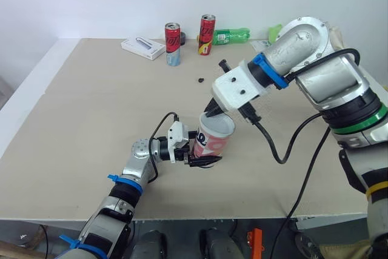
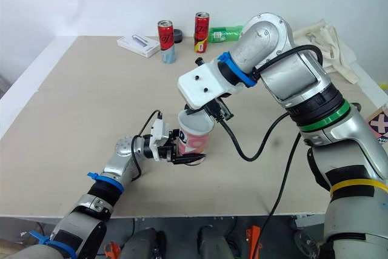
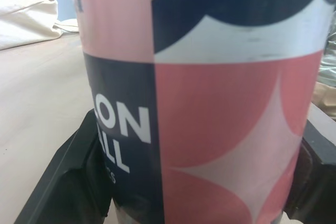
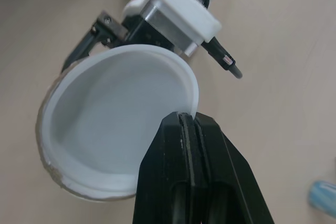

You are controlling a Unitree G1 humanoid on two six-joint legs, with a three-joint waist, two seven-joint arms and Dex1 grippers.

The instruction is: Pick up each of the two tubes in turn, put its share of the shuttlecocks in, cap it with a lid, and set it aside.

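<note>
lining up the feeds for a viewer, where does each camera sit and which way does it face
Left eye view: on the head, looking forward and down over the table; both arms show.
Right eye view: beside it, same scene.
Left wrist view: along its black fingers at the tube they clamp.
Right wrist view: down onto the lid pinched by the right end effector.
Shared: right wrist and eye views show the left end effector.
</note>
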